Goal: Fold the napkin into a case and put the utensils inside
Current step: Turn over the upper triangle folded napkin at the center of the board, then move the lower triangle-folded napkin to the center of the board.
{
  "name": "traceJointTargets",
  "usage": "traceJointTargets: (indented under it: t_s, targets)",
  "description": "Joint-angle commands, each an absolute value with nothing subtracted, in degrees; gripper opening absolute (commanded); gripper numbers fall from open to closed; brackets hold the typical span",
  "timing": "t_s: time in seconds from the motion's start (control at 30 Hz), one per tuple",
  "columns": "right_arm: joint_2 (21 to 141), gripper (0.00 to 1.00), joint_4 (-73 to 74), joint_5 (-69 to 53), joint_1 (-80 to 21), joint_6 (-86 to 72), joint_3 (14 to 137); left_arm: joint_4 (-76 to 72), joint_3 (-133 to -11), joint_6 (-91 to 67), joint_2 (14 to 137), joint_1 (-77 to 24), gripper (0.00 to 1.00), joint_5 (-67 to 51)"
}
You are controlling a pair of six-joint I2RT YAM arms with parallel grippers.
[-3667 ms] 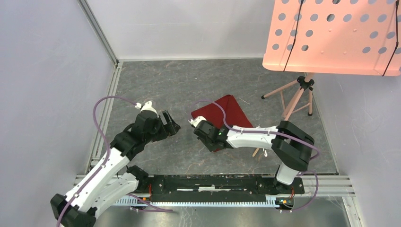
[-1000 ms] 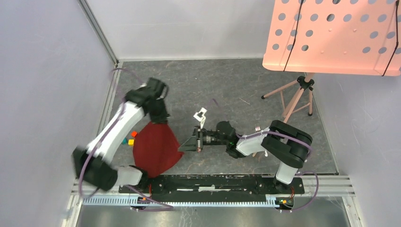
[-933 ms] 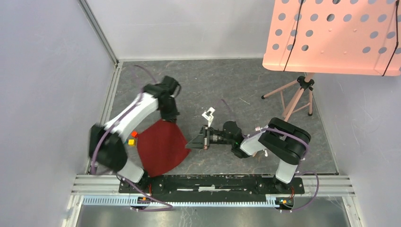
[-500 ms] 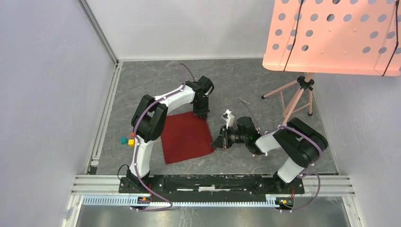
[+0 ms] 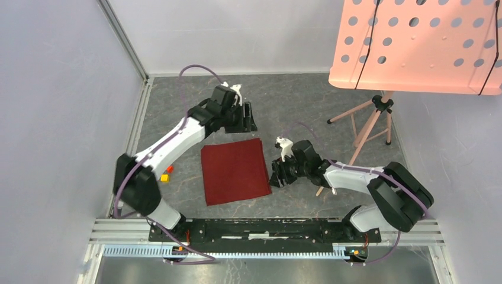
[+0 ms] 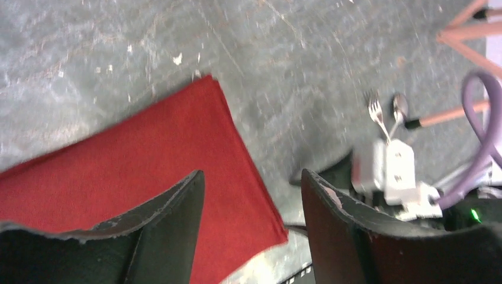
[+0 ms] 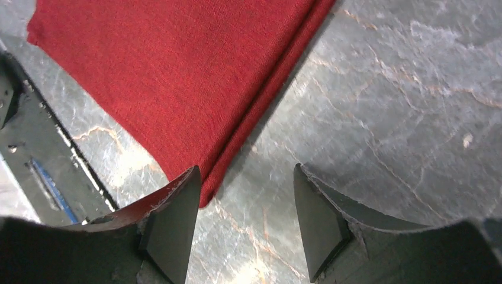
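Lying flat: napkin point(image 5: 234, 170), near left hand point(image 5: 248, 117) at far right corner, beside right hand point(image 5: 276, 173) at right edge; both spread, empty.

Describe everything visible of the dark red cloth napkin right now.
The dark red cloth napkin is plain, unpatterned woven fabric, folded into a flat, roughly square pad; stacked layers show along its right edge. It lies smooth on the grey marbled tabletop between the two arms, turned slightly askew. Nothing rests on it. Both pincers are open and seem clear of it: the left pincer hovers just past its far right corner, the right pincer beside its right edge.
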State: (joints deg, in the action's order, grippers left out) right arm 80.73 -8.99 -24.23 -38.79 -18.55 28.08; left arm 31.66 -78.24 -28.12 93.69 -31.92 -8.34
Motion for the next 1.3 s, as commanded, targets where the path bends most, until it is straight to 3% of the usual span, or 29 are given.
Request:
traceJointTargets:
  t_s: [0.0,0.1,0.17,0.27,0.4,0.57,0.73,0.87,0.97,1.1,1.27]
  targets:
    - [84.38,0.64,-2.04,-9.05,-45.1,-18.54,34.66,29.24,-65.96,-25.18,81.51,-31.02,0.68,-10.23]
    - [86.32,0.64,2.49,3.59,-50.54,-20.44,37.64,27.64,-56.81,-26.89,74.02,-30.51,0.7,-10.19]
    - [87.54,0.64,2.91,5.63,-52.36,-21.54,38.0,26.79,-52.42,-27.84,70.54,-30.42,0.71,-10.52]
    - [90.67,0.54,7.21,11.87,-53.16,-21.24,39.21,26.45,-48.29,-28.21,66.75,-30.25,0.71,-9.62]
    - [90.83,0.43,11.91,24.94,-51.71,-19.18,38.34,26.01,-45.92,-29.93,64.82,-29.84,0.74,-5.57]
    - [88.82,0.44,14.31,30.74,-47.47,-12.98,41.38,19.95,-43.22,-35.7,66.93,-27.87,0.74,-5.17]
    - [85.01,0.68,9.5,14.62,-45.72,-9.24,48.09,11.7,-38.97,-42.29,68.28,-22.44,0.74,-10.09]
    - [89.0,0.7,5.08,2.29,-42.43,-11.29,55.09,10.23,-39.07,-41.98,71.28,-20.43,0.73,-13.08]
    - [94.55,0.62,0.63,-7.13,-39.91,-13.46,60.41,10.75,-39.19,-41.12,72.69,-20.28,0.73,-13.45]
    - [102.47,0.39,-6.63,-16.95,-37.09,-16.77,65.32,10.92,-37.96,-40.82,72.18,-19.76,0.73,-12.54]
    - [109.68,0.32,-13.65,-23.62,-33.61,-19.61,68.36,11.52,-37.91,-39.59,73.41,-19.14,0.73,-11.27]
